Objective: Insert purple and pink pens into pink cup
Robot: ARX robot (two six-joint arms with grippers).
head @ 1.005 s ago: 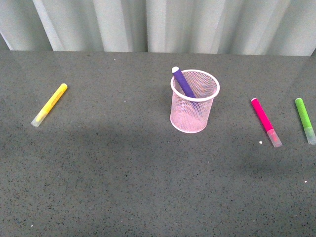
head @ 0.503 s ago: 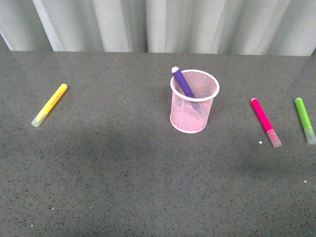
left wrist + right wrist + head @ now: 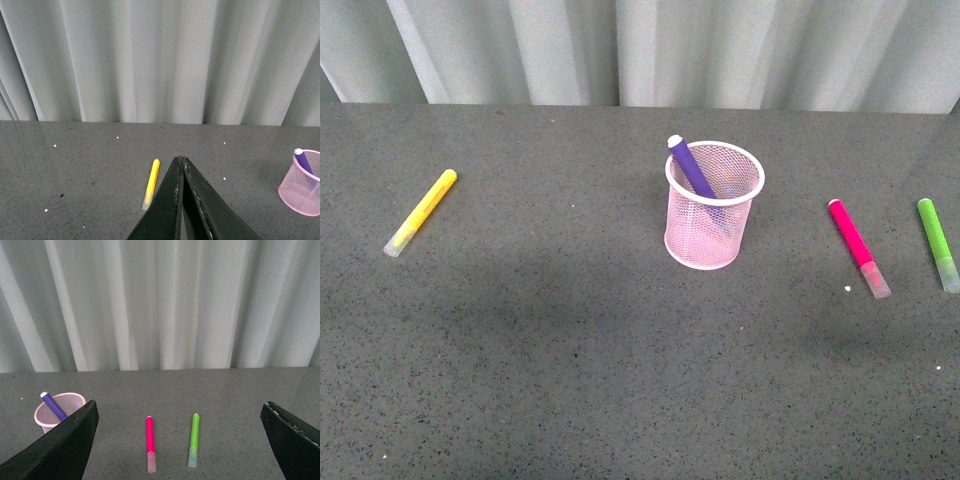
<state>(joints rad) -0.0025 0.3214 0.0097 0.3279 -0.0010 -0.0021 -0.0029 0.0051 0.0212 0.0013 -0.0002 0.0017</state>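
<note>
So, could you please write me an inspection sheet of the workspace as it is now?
Surface: dark grey speckled table, with a few small white specks.
Job's things: purple pen leans inside the upright pink cup; pink pen lies flat on the table to the cup's right, not in it.
Clutter: yellow marker lies far left; green marker lies beside the pink pen, apart from it.
End effectors: left end effector shut, empty; right end effector open, empty; neither shows in the front view.
Cables: nothing seen.
Surroundings: pale pleated curtain behind the table.
</note>
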